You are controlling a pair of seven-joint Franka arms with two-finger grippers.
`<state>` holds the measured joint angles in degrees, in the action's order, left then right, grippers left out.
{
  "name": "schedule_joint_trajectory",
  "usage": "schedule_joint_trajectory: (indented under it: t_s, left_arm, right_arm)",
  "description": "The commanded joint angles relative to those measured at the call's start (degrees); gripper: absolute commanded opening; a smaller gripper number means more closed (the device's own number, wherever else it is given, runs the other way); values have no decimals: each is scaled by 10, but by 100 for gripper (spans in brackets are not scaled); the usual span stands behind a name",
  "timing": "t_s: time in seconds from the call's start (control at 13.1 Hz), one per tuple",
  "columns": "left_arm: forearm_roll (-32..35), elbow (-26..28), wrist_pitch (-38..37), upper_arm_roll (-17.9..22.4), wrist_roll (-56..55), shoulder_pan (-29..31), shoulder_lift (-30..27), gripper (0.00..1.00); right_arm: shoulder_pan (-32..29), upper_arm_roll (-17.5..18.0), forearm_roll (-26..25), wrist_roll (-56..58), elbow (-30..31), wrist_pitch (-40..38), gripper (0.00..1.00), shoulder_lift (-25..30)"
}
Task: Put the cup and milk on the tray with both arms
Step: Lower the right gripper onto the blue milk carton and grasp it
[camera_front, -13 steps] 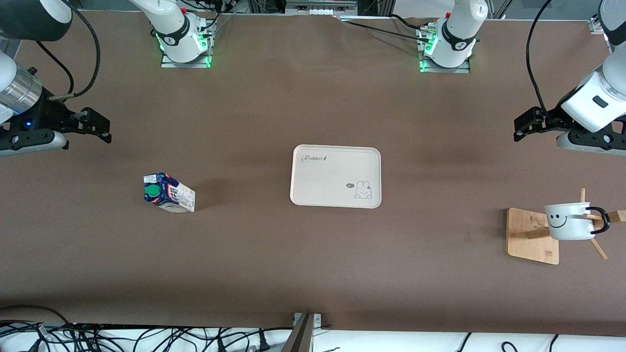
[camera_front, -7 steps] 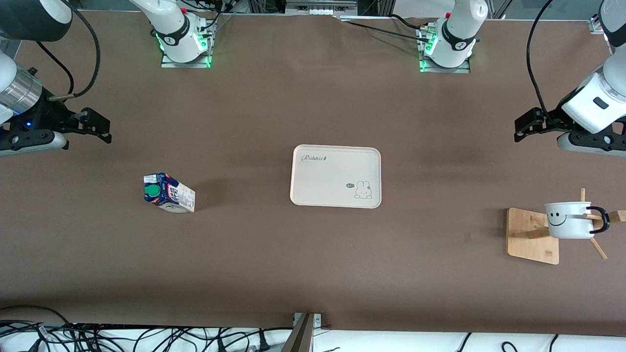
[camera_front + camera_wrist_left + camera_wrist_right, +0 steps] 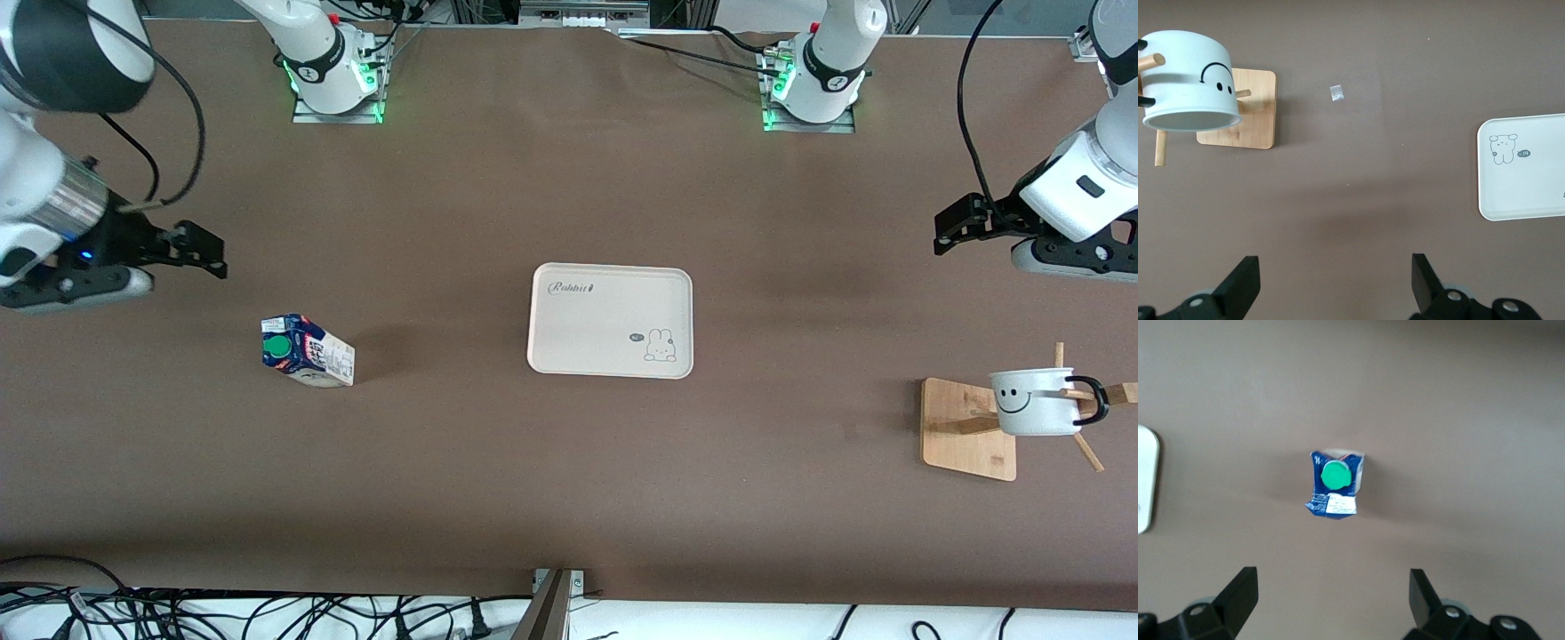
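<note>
Cream tray [image 3: 610,320], rounded corners, bunny outline, at centre of matte brown table [image 3: 569,498]. Blue-white milk [image 3: 307,350], green cap, toward right arm's end. White smiley cup [image 3: 1034,401] hung on wooden rack [image 3: 967,429] toward left arm's end. Left gripper [image 3: 945,233] and right gripper [image 3: 210,255] spread wide, grasping nothing, over bare table.

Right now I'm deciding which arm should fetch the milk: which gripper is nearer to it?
Right. The right gripper hovers open high above the table, at the milk's end; the left gripper, also open, is at the cup's end, past the tray.
</note>
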<state>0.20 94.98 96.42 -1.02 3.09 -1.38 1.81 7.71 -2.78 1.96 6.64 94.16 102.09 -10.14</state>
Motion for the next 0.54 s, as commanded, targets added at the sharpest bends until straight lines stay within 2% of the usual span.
schedule_joint_trajectory:
  t_s: [0.0,0.23,0.46]
  left_arm:
    - [5,-20,-16,-1,3,-1,7,100]
    - [5,-21,-16,-2,2,-5,7,100]
    - [6,-21,-16,-2,2,-6,7,100]
  right_arm:
    - [9,-1,4,19,-17,6,100,-68]
    - [13,1,13,20,-16,60,100,-128]
    - [15,1,13,18,-16,82,100,-144]
